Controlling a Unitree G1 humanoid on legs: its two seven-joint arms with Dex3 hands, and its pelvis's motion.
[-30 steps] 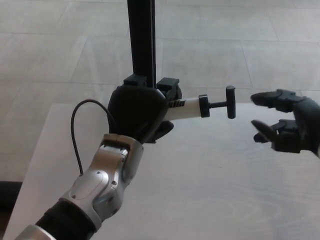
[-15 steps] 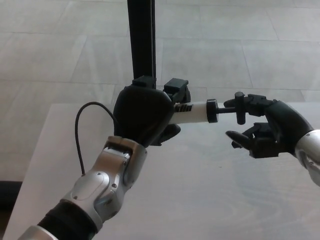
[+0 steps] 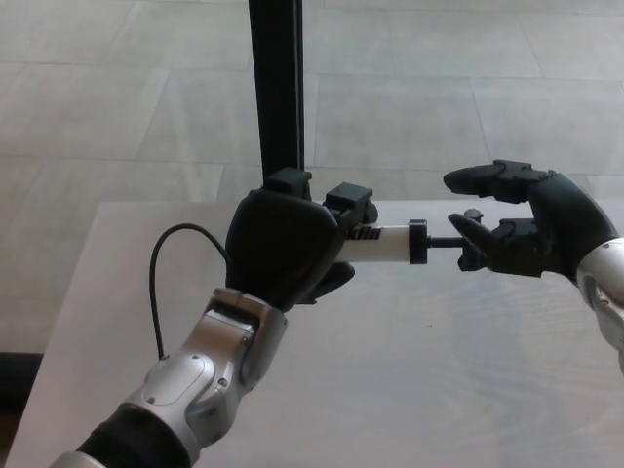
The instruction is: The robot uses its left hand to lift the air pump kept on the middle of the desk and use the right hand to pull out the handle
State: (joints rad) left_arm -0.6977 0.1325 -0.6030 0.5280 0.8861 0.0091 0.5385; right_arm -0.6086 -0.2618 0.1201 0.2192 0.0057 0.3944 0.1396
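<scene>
a: left hand (image 3: 283, 244) is wrapped round the body of the air pump (image 3: 375, 242), holding it clear above the desk (image 3: 390, 390); the white barrel sticks out sideways past the left fingers, lying level and pointing at the right hand (image 3: 517, 219); held so, i judge, to give the other hand a straight pull along the rod.

b: and the right hand?

a: its fingers are apart, not clamped; one finger (image 3: 492, 178) arches above the handle (image 3: 471, 240), the lower ones sit at or behind the t-bar; whether they touch it i cannot tell, black lies on black there; the handle itself stands just off the barrel's end cap, only a short length of rod showing, so it is not yet pulled out.

b: room to work?

a: a black post (image 3: 276, 88) rises just behind the left fingers, close to the pump's rear fitting; a thin cable (image 3: 156, 278) loops beside the left wrist; beyond the right fingers, away from the barrel, the desk is bare and open, so a pull outward looks unobstructed; the desk's far edge runs behind both hands.
</scene>
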